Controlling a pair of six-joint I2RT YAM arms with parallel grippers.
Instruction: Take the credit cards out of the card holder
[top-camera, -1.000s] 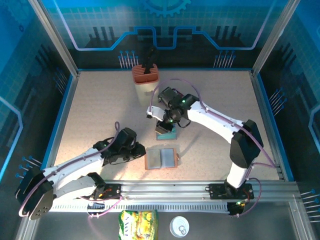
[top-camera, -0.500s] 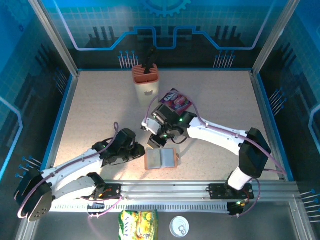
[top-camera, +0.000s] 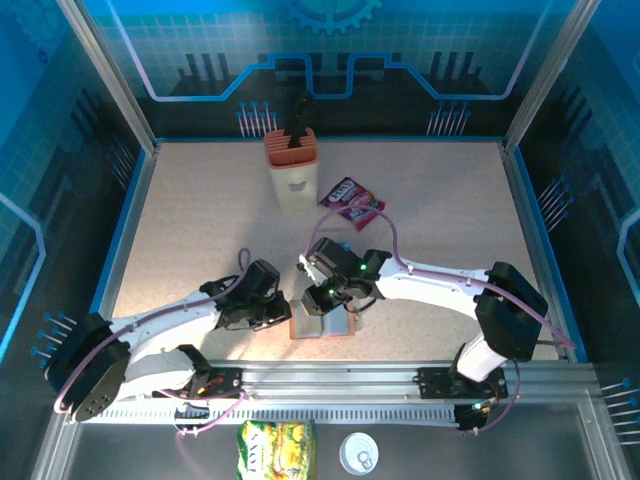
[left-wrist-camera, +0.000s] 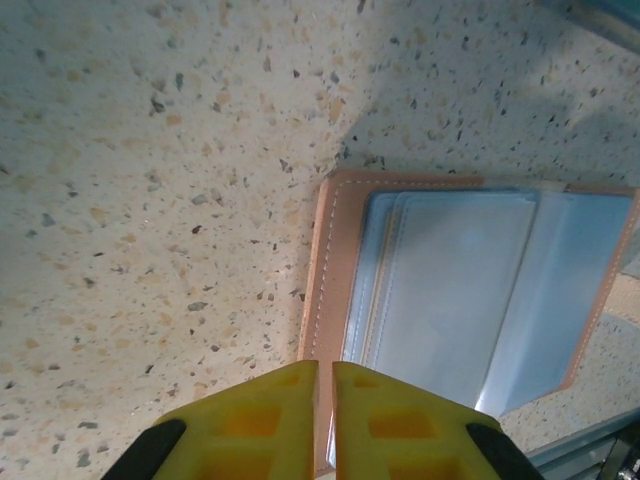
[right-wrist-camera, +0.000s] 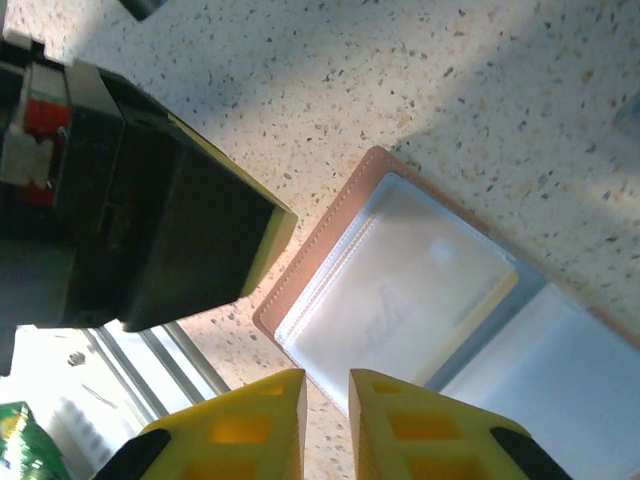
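The card holder (top-camera: 335, 328) lies open and flat near the front rail. It shows a salmon-brown cover (left-wrist-camera: 330, 270) and grey-blue clear sleeves (left-wrist-camera: 450, 290). One of the credit cards shows faintly through a cloudy sleeve (right-wrist-camera: 400, 300), with a yellowish band along one edge. My left gripper (top-camera: 283, 312) is shut, its tips (left-wrist-camera: 325, 365) over the holder's left border. Its black and yellow finger (right-wrist-camera: 200, 230) stands beside the holder's corner. My right gripper (top-camera: 325, 305) hovers over the holder, almost shut (right-wrist-camera: 327, 375), with nothing in the narrow slit.
A cream container with a salmon top (top-camera: 291, 170) stands at the back. A purple snack packet (top-camera: 351, 203) lies just right of it. The metal rail (top-camera: 350, 380) runs along the near edge. Below it lie a yellow-green packet (top-camera: 275, 445) and a white lid (top-camera: 358, 452).
The right arm swung from mid-table toward the front and now sits over the holder, uncovering the purple packet. The teal item on the table still shows in part behind it. The left gripper stayed at the holder's edge and narrowed.
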